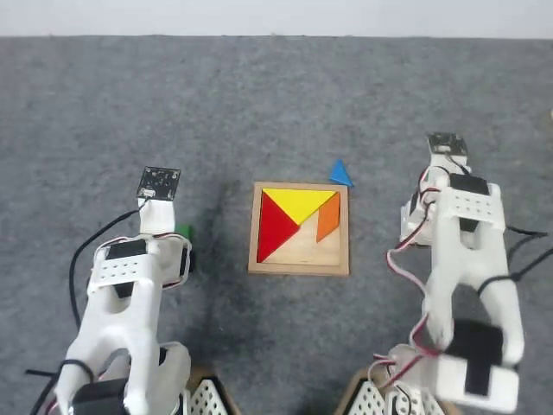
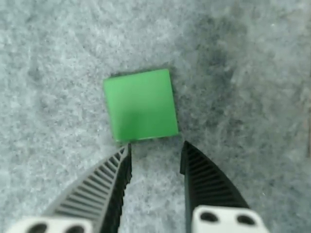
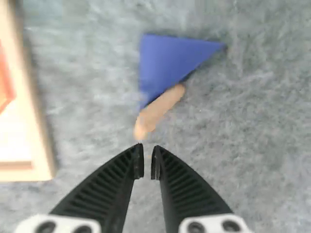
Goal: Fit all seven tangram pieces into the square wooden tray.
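**Three pieces loose on the mat, three in the tray**

Left gripper (image 2: 155,149): jaws partly open, nothing held, tips low over the grey mat (image 1: 259,104), just short of the green square (image 2: 141,104). The square lies flat, left of the tray (image 1: 256,232) and near it.

Right gripper (image 3: 144,158): jaws nearly together with a thin gap, nothing held. The dark blue triangle (image 3: 170,60) is a little ahead of the tips, to the right of the tray. A pale wood strip shows along its near edge; I cannot tell if the piece is tipped up or lying flat.

Handling, as a guess: thin painted wood, so light, stiff, smooth-faced and not fragile. Flat on fuzzy fabric, there is little edge to catch. Best hold is across two opposite sides of the square, with fingertips pressed down into the mat. The left jaw gap looks a bit narrow for that and probably needs widening. For the triangle, pinch from the long side to the opposite corner area, where slipping is likely.

In the tray: the yellow triangle (image 1: 300,203) along the far edge, the red triangle (image 1: 275,226) along the left edge, and the orange parallelogram (image 1: 328,220) by the right edge. The near right part is bare wood.
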